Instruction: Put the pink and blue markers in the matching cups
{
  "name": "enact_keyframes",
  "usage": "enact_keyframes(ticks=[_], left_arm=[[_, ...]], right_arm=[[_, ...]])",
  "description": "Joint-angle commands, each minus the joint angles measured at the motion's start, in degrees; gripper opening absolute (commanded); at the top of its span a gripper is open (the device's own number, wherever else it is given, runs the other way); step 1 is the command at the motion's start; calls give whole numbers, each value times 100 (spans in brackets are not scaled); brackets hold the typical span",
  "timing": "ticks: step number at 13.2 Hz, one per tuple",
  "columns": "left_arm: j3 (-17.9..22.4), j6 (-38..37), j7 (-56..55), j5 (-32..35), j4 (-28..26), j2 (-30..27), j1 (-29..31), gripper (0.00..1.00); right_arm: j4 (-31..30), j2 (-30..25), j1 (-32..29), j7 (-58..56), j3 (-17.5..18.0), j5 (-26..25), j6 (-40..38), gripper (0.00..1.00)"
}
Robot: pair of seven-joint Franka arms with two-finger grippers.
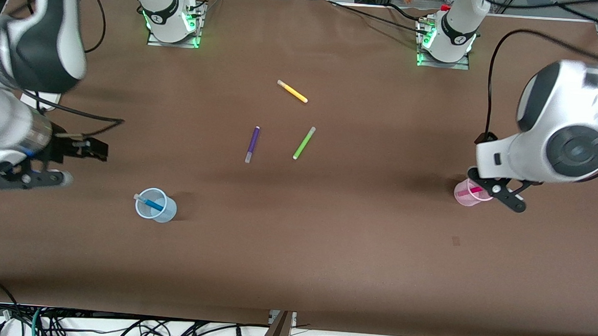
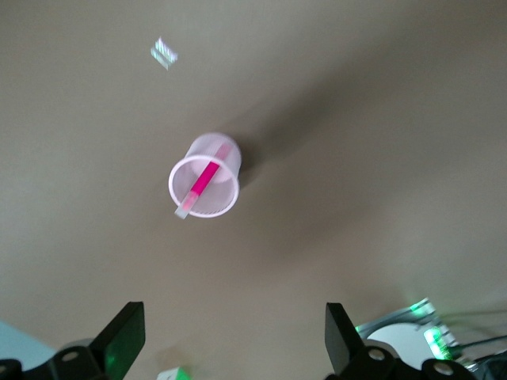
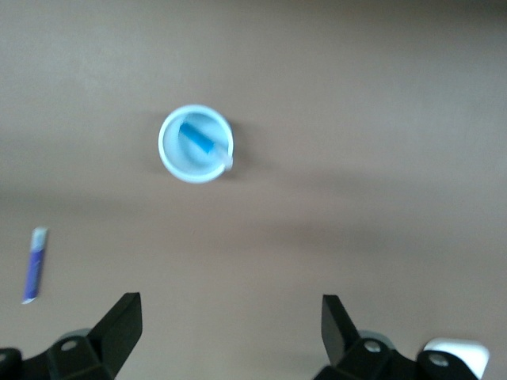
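Note:
The pale blue cup (image 1: 157, 206) stands upright toward the right arm's end of the table, with the blue marker (image 1: 150, 202) leaning inside it, pale cap up. The pale pink cup (image 1: 469, 193) stands toward the left arm's end, with the pink marker (image 1: 470, 191) inside it. My right gripper (image 1: 74, 165) is open and empty, above the table beside the blue cup (image 3: 196, 143). My left gripper (image 1: 501, 192) is open and empty, in the air just beside the pink cup (image 2: 204, 176). The wrist views show the blue marker (image 3: 202, 145), the pink marker (image 2: 203, 181), and both grippers (image 2: 234, 317) (image 3: 230, 310) open.
Three other markers lie mid-table, farther from the front camera than the cups: a dark purple one (image 1: 252, 144), also in the right wrist view (image 3: 34, 265), a lime green one (image 1: 304, 143), and a yellow one (image 1: 293, 91). Both arm bases stand along the table's back edge.

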Motion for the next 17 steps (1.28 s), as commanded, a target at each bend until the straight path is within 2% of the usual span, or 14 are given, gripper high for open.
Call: enact_keyframes(ticks=[1,2,3,4,5,6,7,9,11,17], left_arm=[[204,50,-226,-572,109,-480,67,100],[284,268,-471,-888,-57,-752,110,100],[407,697,-786,-1317,-581,-1199,250,100],[625,1432,-1146,-1469,-1369,-1760,251,100],[654,2031,-1350,-1462,-2064,-2262,277,100],[663,2255,-1422,-1427,-2524,-2597,286,100],[663,2248,-1649,-1427,-2702,-2696,287,100],[680,2230,-2115,-1418,-2687,-2627,295,100],[680,2152,-2047,-1427,-2643,-2583,313,100],[636,2020,-2020,-1453,-2511,-2530,313,100]], right_arm=[[-1156,-1085,-581,464,709,24,-37,100],[-1429,-1358,-740,456,911,15,-19,100],[-1579,-1492,-881,430,1027,-20,-19,100],[-1607,-1563,-1004,386,1028,-81,-71,100],[-1607,-1729,-1075,394,1036,-125,-150,100],[-1599,-1835,-1128,394,1054,-126,-151,100],[-1590,-1905,-1128,386,1063,-134,-203,100],[-1590,-2011,-1294,351,1063,-152,-352,100],[-1572,-2012,-1313,429,1072,-152,-659,100],[-1256,-1757,-1304,394,1037,-170,-678,100]])
